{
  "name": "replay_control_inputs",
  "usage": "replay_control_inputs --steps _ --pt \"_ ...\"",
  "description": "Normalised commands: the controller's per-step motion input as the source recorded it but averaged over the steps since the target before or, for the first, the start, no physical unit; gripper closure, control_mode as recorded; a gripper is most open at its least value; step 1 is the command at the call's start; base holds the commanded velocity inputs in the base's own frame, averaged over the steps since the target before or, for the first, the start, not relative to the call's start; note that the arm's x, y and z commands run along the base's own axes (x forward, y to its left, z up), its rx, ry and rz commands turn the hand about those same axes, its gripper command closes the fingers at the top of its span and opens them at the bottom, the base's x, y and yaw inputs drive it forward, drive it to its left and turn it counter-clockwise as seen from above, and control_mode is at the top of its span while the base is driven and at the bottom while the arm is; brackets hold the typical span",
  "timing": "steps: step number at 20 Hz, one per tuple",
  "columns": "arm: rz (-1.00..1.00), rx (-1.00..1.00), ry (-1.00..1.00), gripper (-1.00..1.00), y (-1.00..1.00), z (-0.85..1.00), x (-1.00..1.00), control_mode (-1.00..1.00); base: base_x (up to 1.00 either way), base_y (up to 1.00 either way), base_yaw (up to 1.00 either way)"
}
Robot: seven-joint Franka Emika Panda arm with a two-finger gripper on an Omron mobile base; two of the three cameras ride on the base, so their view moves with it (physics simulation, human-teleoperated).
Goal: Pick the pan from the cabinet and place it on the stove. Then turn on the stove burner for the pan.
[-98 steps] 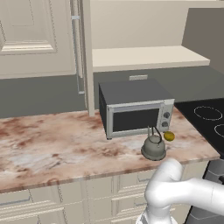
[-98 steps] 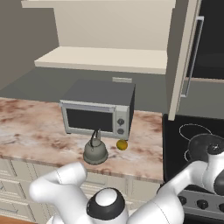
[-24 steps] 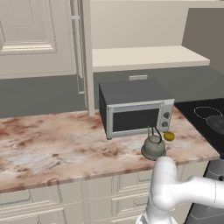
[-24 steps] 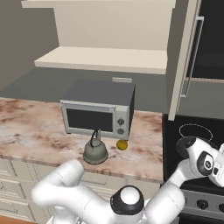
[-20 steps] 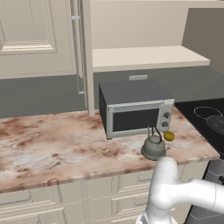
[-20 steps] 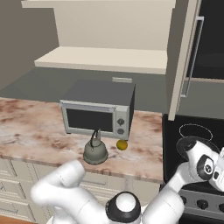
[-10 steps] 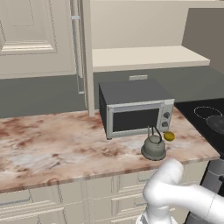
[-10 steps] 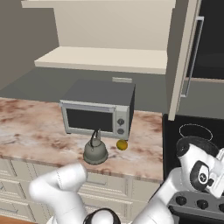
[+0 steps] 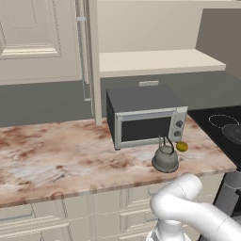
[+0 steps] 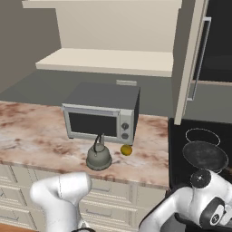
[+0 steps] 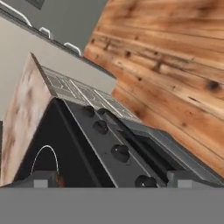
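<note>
Pan (image 10: 205, 155) now rests on stove (image 10: 181, 136), released; hand (image 11: 111, 178), jaws apart, has swung down toward front knobs (image 11: 120, 152), burner step pending.

A brown-and-cream marbled stone counter (image 9: 61, 160) runs across cream drawer-fronted units. On it stands 1 grey box-shaped microwave (image 9: 143, 116) with a dark window, set back near the wall. Just in front of the microwave sits 1 squat grey kettle (image 9: 165, 158) with a wire handle, and 1 small yellow round fruit (image 9: 182, 147) lies just beside the kettle. At the counter's end lies the flat glossy black glass stove (image 10: 181, 136), and 1 shallow round black pan (image 10: 205, 156) rests on it. Above, a beige shelf (image 10: 108, 61) is fixed to the wall.
</note>
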Motion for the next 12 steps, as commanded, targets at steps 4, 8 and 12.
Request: replay_control_inputs --steps 4,8,12 --pt "0.11 0.31 -0.21 -1.00 0.23 0.28 -0.53 -1.00 0.00 0.00 0.00" --pt "0.02 0.25 -0.16 -1.00 0.59 0.39 -0.36 -1.00 0.00 0.00 0.00" --pt "0.00 0.20 -0.11 -1.00 0.66 0.43 -0.39 -1.00 0.00 0.00 0.00"
